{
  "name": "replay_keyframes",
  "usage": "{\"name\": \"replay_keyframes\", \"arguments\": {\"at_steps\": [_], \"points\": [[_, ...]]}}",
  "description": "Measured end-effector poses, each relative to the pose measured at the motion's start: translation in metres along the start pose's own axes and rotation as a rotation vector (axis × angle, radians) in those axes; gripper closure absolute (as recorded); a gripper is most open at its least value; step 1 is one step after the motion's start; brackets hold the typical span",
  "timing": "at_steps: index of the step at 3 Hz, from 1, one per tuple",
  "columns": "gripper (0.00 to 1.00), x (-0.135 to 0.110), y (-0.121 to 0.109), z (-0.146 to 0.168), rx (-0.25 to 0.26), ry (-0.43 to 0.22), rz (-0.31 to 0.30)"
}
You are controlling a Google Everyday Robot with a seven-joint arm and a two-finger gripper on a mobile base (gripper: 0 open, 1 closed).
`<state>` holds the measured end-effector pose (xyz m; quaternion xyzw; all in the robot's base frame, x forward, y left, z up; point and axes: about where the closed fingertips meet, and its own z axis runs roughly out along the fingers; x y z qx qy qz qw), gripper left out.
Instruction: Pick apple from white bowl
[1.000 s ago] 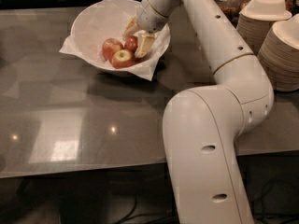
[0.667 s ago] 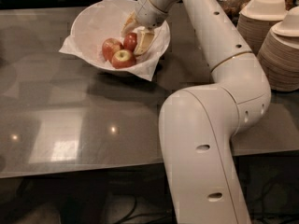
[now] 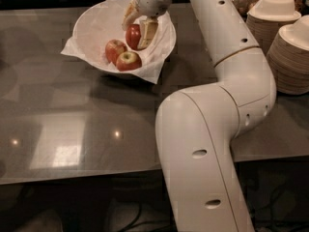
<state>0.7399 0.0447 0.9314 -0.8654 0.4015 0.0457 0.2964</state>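
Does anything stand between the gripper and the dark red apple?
Nothing visible does. The gripper holds the apple between its fingers inside the white bowl; the paler apple and the yellow-topped apple lie beside it, not above it.

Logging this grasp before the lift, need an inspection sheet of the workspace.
surface: grey tabletop, glossy, with light reflections.
job's things: deep red apple within the rim of the paper-lined white bowl, set between the end effector's fingers.
clutter: paler red apple and yellow-green-topped apple in the same bowl, touching each other; stacks of disposable bowls at the table's right side.
end effector: inside the bowl, shut on the deep red apple.
cables: dark ones faintly seen below the table.
surroundings: dark, glass jars of food at the top right.
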Motion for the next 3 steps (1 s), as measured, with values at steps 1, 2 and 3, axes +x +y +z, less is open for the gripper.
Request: {"name": "replay_keyframes", "arguments": {"at_steps": [1, 2, 3], "points": [[1.00, -0.016, -0.010, -0.022, 0.034, 0.005, -0.046], [1.00, -0.037, -0.017, -0.051, 0.114, -0.071, -0.038], [1.00, -0.055, -0.021, -0.083, 0.221, -0.204, 0.005]]}}
